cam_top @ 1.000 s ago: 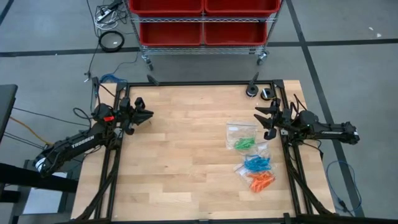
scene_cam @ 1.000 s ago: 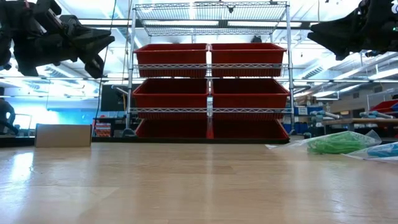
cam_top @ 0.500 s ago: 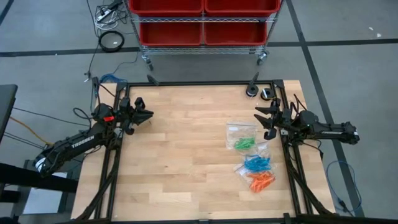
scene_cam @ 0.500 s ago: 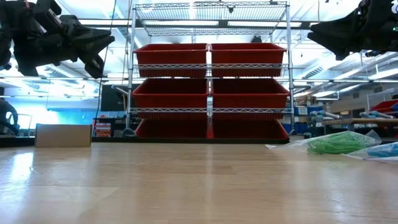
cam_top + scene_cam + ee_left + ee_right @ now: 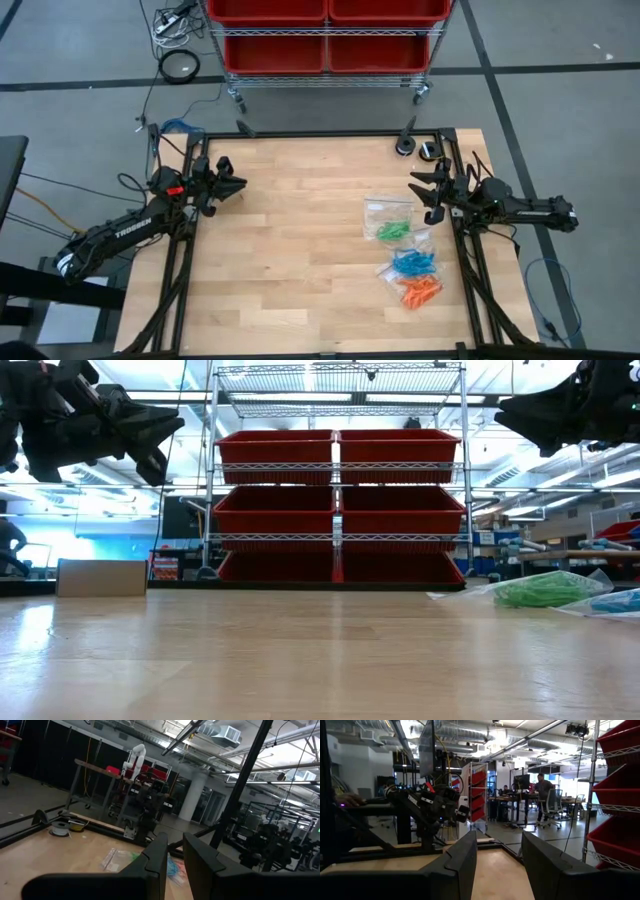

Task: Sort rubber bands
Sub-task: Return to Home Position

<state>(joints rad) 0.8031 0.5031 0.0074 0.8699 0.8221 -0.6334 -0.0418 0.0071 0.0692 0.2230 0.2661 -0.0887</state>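
On the right half of the wooden table (image 5: 290,270), three clear bags (image 5: 386,210) hold green rubber bands (image 5: 393,230), blue rubber bands (image 5: 412,263) and orange rubber bands (image 5: 420,291). The left gripper (image 5: 238,188) and right gripper (image 5: 421,197) hang at opposite edges, fingers parted, released. A rack of red bins (image 5: 325,40) stands beyond.

Low view: blue rubber bands (image 5: 627,600) cut by right edge; left arm (image 5: 70,420) and right arm (image 5: 585,405) clipped at top. High view: loops in green rubber bands (image 5: 393,230) and orange rubber bands (image 5: 420,292) too small to count. Left wrist: clear bags (image 5: 116,859) partly behind own fingers (image 5: 156,862).
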